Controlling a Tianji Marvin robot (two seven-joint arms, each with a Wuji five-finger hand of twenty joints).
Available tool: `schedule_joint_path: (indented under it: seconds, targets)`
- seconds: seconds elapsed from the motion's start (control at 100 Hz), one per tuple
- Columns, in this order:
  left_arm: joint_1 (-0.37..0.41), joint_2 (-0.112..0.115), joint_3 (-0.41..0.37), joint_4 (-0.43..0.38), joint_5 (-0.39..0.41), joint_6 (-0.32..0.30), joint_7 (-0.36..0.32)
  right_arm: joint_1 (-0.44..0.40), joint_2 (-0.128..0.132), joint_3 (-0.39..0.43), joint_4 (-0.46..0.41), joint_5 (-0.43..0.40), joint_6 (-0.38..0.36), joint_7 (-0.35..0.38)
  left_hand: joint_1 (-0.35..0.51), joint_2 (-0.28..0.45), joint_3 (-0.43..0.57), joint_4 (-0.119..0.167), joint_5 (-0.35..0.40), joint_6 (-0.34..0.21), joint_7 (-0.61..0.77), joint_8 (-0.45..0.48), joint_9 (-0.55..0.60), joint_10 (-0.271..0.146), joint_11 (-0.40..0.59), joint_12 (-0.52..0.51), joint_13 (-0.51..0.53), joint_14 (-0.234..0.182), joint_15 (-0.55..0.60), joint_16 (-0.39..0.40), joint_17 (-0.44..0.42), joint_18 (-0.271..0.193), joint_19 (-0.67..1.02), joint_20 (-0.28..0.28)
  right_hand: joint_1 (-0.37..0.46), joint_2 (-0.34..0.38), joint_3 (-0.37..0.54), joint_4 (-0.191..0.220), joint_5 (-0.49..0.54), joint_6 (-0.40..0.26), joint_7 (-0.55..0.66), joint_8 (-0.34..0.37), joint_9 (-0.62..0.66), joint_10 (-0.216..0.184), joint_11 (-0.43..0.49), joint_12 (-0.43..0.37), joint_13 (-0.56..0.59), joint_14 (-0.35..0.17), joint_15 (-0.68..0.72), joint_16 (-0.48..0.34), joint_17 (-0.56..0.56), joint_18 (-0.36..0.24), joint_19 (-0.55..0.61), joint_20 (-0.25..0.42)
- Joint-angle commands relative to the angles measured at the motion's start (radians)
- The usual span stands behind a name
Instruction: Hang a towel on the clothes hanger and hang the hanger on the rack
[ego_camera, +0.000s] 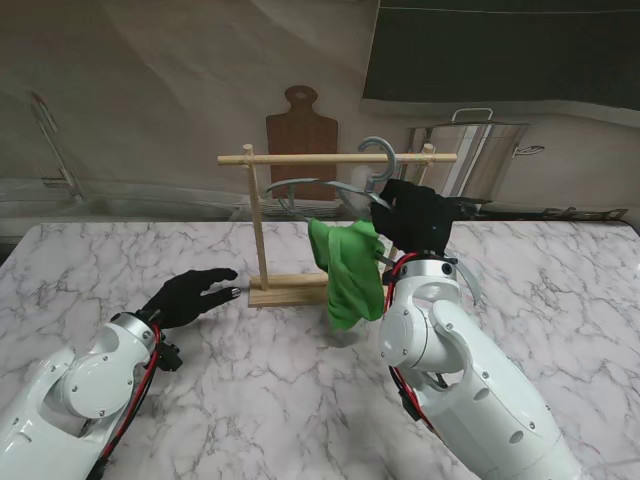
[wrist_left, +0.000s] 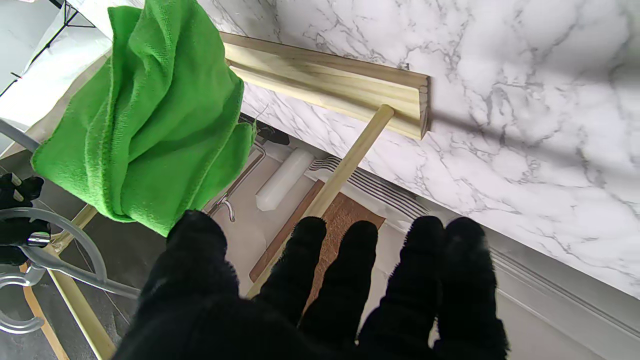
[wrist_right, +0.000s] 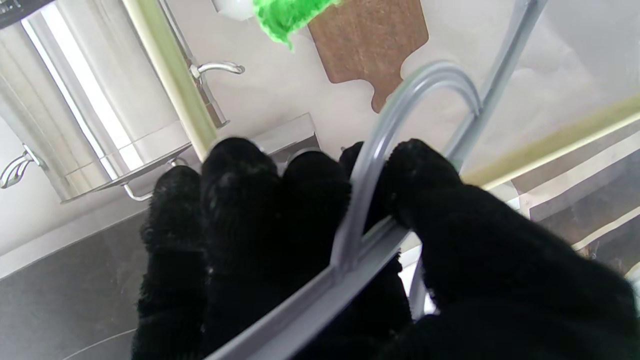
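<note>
The right hand (ego_camera: 415, 218) is raised and closed around the neck of the grey hanger (ego_camera: 345, 190); in the right wrist view its black fingers (wrist_right: 310, 200) wrap the bar where the hook begins. The hook (ego_camera: 379, 150) is up beside the top rod of the wooden rack (ego_camera: 262, 225), but I cannot tell if it sits on the rod or only near it. The green towel (ego_camera: 348, 272) hangs over the hanger in loose folds, and its lower end is above the desk (ego_camera: 250, 380) without touching it.

The left hand (ego_camera: 192, 295) holds nothing. It is held well above the marble desk, the fingers stretched and a little apart, pointing to the rack, with the fingertips close to it. In the left wrist view, the towel hangs just beside the rack's base.

Behind the desk stands a steel pot (ego_camera: 478, 150); what it contains is not visible.
</note>
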Motion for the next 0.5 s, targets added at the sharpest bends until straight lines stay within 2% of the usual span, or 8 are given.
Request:
schedule_joint_path:
  seconds: [0.0,0.49]
  targets:
    - [0.005,-0.002,0.000,0.000,0.000,0.004,-0.015,0.011,-0.015,-0.006,0.010,0.016,0.010,-0.006,0.027,0.050,0.001,0.006,0.017,-0.002,0.008,0.013,0.012,-0.011,0.005,0.009,0.006,-0.017,0.007,0.016,0.001,0.012,-0.700,0.017,0.011,-0.009,0.057,-0.003,0.020,0.002,0.042,-0.011,0.067,0.002,0.076,0.001,0.033,-0.056,0.038,-0.005,0.004,-0.006,0.034,0.010]
    - [0.004,-0.001,-0.001,0.002,-0.008,0.004,-0.021,0.100,-0.045,-0.074,0.092,0.054,0.082,-0.013,0.031,0.050,0.001,0.006,0.023,0.001,0.007,0.017,0.017,-0.006,0.005,0.010,0.005,-0.016,0.008,0.016,0.002,0.009,-0.695,0.014,0.020,-0.002,0.047,0.004,0.017,0.007,0.039,-0.018,0.068,-0.010,0.105,-0.004,0.032,-0.065,0.061,-0.009,0.016,-0.008,0.043,0.007]
